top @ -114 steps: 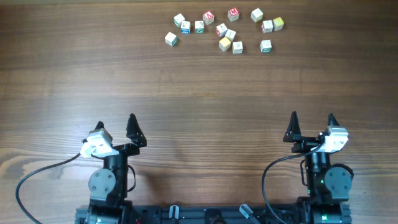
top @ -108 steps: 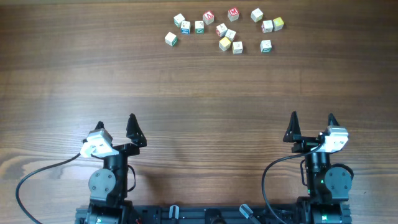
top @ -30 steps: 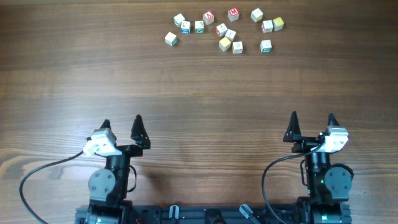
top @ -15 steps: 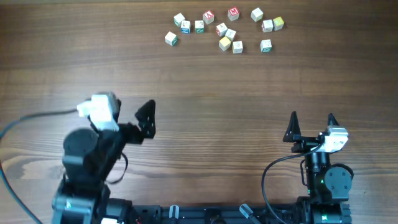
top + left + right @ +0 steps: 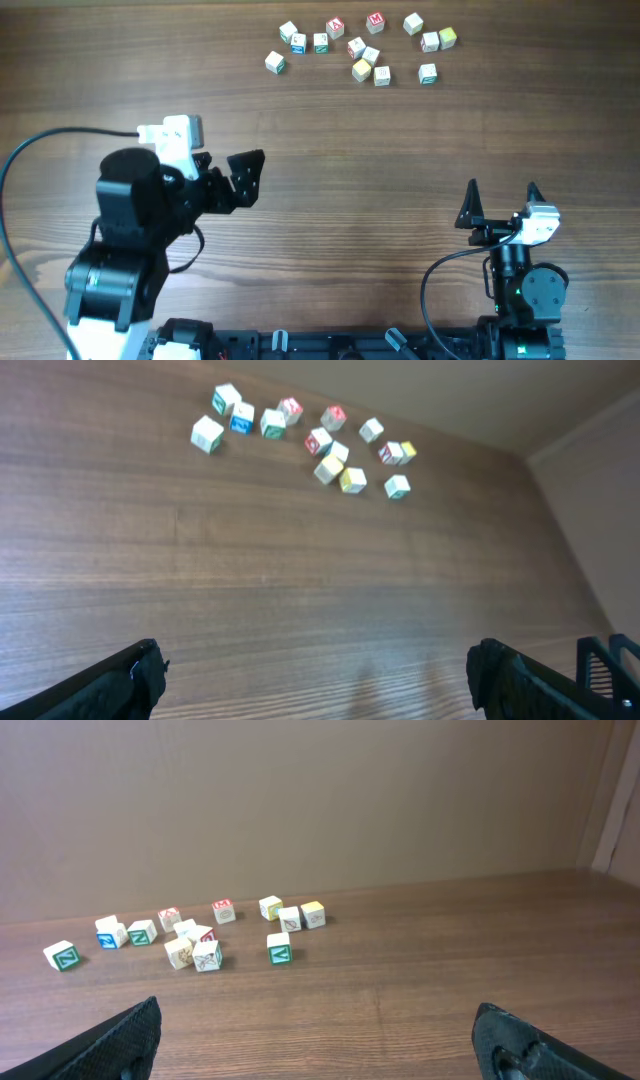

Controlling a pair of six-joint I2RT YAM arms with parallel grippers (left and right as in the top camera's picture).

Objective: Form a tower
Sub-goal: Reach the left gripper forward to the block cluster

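Several small wooden letter cubes (image 5: 361,70) lie scattered one by one at the far middle of the table; they also show in the left wrist view as cubes (image 5: 328,468) and in the right wrist view as cubes (image 5: 207,956). Some have a yellow face (image 5: 447,38); others are cream, red, green or blue. No tower stands in any view. My left gripper (image 5: 235,180) is raised over the left half, open and empty (image 5: 318,665), well short of the cubes. Near the front edge, my right gripper (image 5: 501,190) stands open and empty (image 5: 320,1020).
Bare brown wood table (image 5: 400,150) stretches between the grippers and the cubes. A black cable (image 5: 40,150) loops from the left arm off the left side. In the right wrist view a plain wall (image 5: 300,800) rises behind the table's far edge.
My left arm has risen from its rest pose and swung forward and to the right, jaws still wide. The right arm and the cubes have not moved.
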